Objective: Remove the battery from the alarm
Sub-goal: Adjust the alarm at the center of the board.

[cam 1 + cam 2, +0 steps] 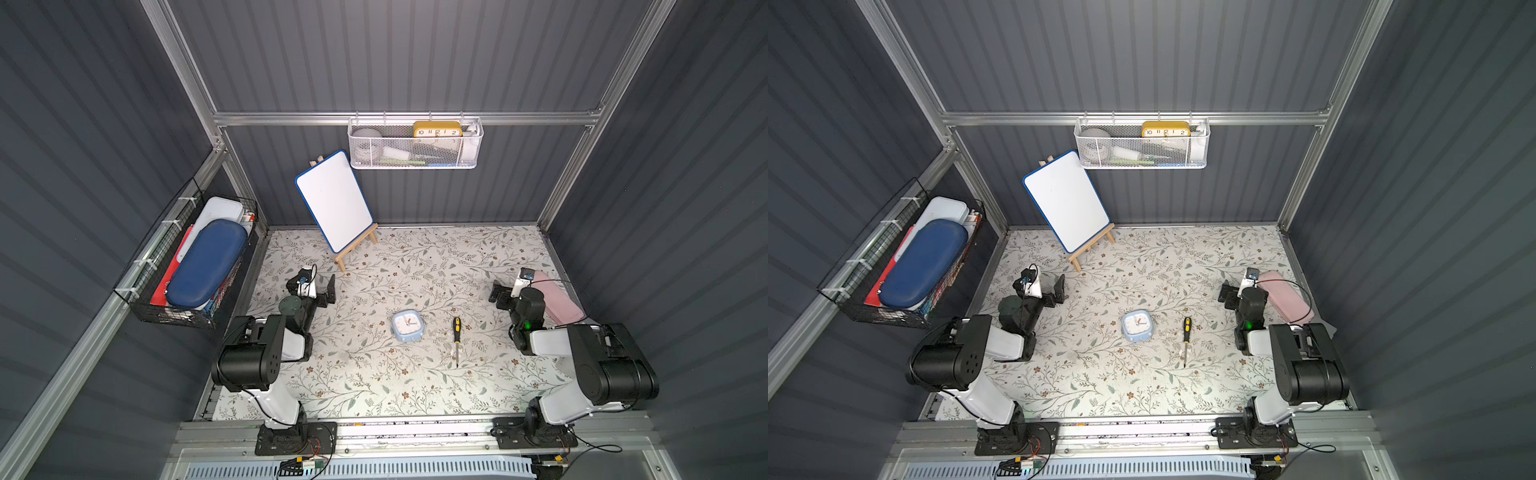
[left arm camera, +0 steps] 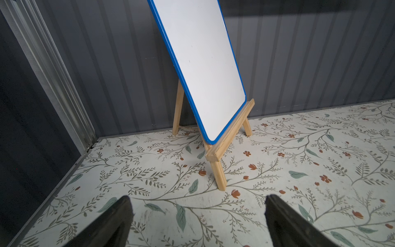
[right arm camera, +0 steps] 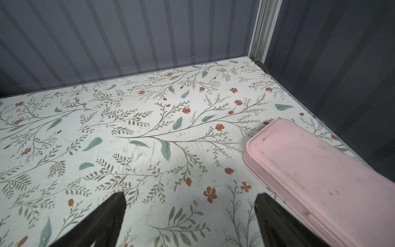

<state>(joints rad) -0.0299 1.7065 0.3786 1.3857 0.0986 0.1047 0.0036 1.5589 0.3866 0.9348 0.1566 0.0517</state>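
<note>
Along the lower edge of both top views, the black-and-white left arm (image 1: 249,361) and right arm (image 1: 602,365) rise from an aluminium rail (image 1: 415,429) fronting the floral-patterned tabletop (image 1: 374,382). Just beyond, slightly right of frame centre, the small light-blue rounded-square alarm clock (image 1: 408,327) lies flat on the tabletop with its white face up and its back hidden; nothing touches it. To its right, apart from it, lies a screwdriver (image 1: 456,334) with a yellow-and-black handle, its shaft pointing toward the lower edge. Farther back, the left gripper (image 2: 197,203) is at centre left and the right gripper (image 3: 191,198) at centre right, both well apart from the clock. Each wrist view shows the black fingers (image 2: 115,218) spread wide with only bare tabletop between them: both claws released, grasping nothing. Just beside the right gripper, along the right wall, lies a closed pink oblong plastic box (image 1: 557,301). Beyond the left gripper a blue-framed whiteboard (image 1: 334,199) leans tilted on a small wooden easel (image 1: 358,245) near the back wall. At left a black wire basket (image 1: 183,318) hangs on the side wall, holding a dark-blue oval case (image 1: 203,266) among other flat items. Highest in frame, a white mesh basket (image 1: 449,156) hangs from the rear rail with a yellow clock (image 1: 437,128) with black numerals inside.
</note>
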